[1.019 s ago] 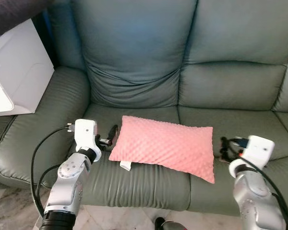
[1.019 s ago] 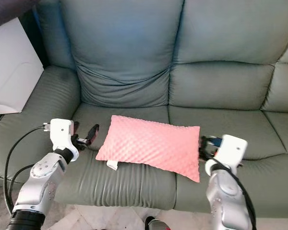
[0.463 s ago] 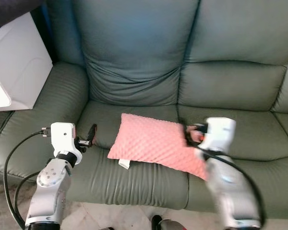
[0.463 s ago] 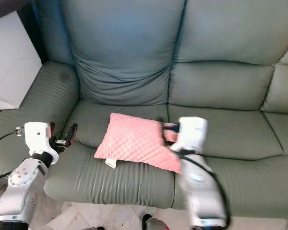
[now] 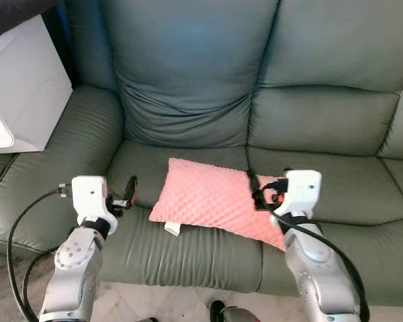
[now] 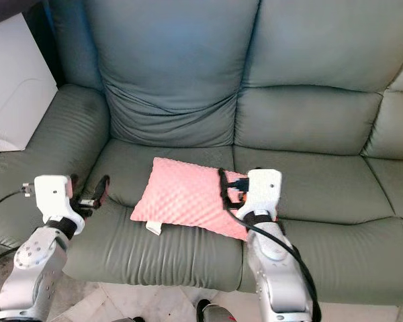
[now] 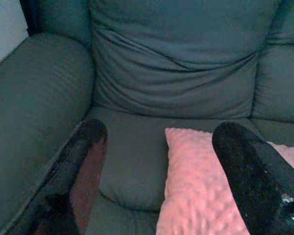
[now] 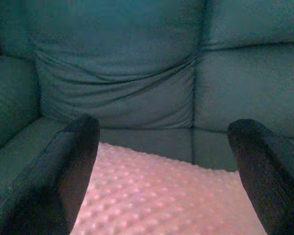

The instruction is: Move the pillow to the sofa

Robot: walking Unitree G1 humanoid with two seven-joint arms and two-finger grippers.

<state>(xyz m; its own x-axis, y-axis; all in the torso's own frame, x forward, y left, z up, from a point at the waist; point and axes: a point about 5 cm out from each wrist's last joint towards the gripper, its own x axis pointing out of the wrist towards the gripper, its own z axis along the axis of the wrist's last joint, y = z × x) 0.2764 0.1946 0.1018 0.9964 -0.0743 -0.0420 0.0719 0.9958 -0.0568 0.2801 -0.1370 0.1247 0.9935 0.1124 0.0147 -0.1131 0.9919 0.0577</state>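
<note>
— Where is the pillow (image 5: pixel 211 203) sitting?

— It's lying flat on the sofa (image 5: pixel 188 100), on the near part of the seat, straddling the seam between the left cushion and the middle one. A white tag is poking out at its near left corner.

— And the arms?

— The right gripper (image 8: pixel 161 166) is hovering over the pillow's right end, fingers spread wide and gripping nothing. The left gripper (image 7: pixel 157 161) is waiting just left of the pillow, also spread and empty.

— What's worrying you?

— The right arm is hanging so close above that, if it's drawing away carelessly, I think a finger may be snagging the soft cover and dragging the pillow toward the front edge, where it could be sliding off the seat.

— Anything else nearby?

— A white box (image 5: pixel 23 94) is standing past the left armrest.
</note>
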